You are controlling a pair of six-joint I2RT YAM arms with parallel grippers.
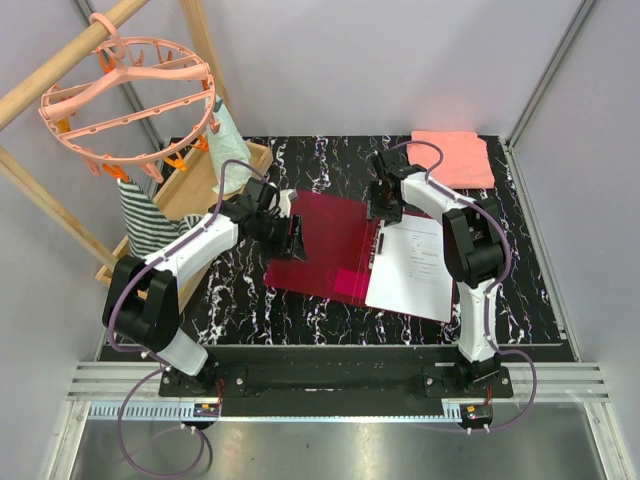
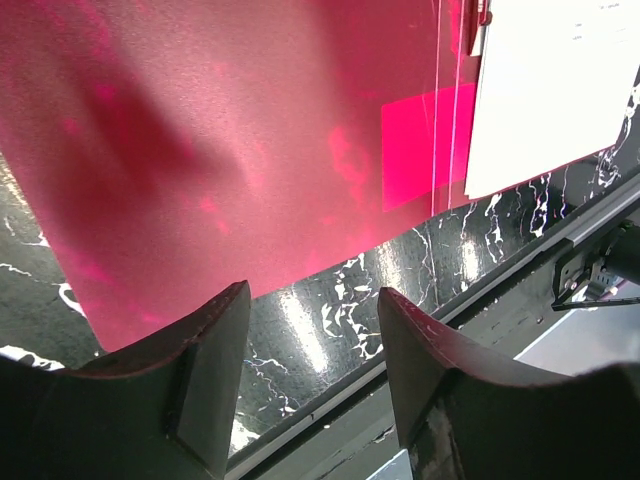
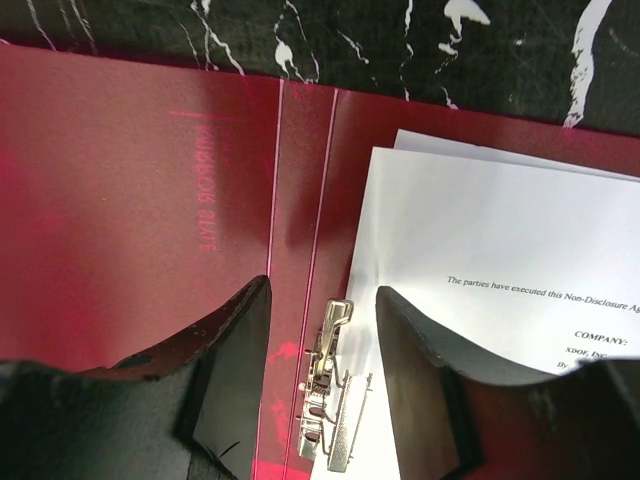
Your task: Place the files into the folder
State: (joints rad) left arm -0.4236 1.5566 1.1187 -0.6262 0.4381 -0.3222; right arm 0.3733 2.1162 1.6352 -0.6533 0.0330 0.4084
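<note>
The dark red folder (image 1: 325, 245) lies open on the black marbled table. The white printed files (image 1: 412, 268) rest on its right half. My left gripper (image 1: 296, 238) is at the left cover's outer edge. In the left wrist view it is open (image 2: 313, 300), with nothing between the fingers and the red cover (image 2: 220, 130) just beyond the tips. My right gripper (image 1: 383, 210) hovers over the far end of the spine. It is open (image 3: 322, 290) and straddles the metal clip (image 3: 330, 400) from above. The clip sits at the left edge of the files (image 3: 500, 230).
A salmon-pink folded cloth (image 1: 455, 157) lies at the far right corner. At the left stand a wooden rack with a pink hanger ring (image 1: 130, 95), a wooden tray (image 1: 205, 185) and a striped cloth (image 1: 145, 215). The table's metal front rail (image 2: 600, 215) runs along the table's edge, with a strip of bare table between it and the folder.
</note>
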